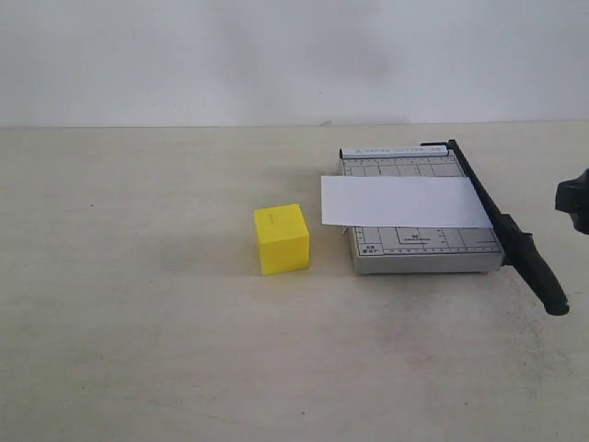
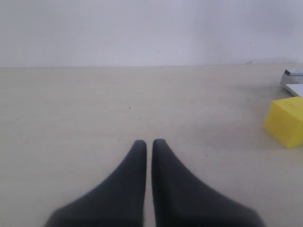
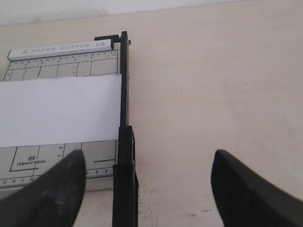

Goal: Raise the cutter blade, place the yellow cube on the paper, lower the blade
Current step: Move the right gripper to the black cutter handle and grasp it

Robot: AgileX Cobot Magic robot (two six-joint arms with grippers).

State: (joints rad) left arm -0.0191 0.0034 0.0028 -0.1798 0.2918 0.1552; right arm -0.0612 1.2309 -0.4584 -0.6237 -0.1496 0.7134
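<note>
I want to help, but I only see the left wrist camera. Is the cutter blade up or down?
Observer: Down. The cutter blade lies flat along the cutter base's edge.
Operator: Where's the paper?
Observer: The paper lies across the base, one end overhanging toward the yellow cube.
Operator: And the other tool?
Observer: The right tool is open, with the blade's handle still beyond its fingers, ungripped.

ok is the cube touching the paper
Apart. The exterior view shows a strip of bare table between the cube and the left end of the paper.
</note>
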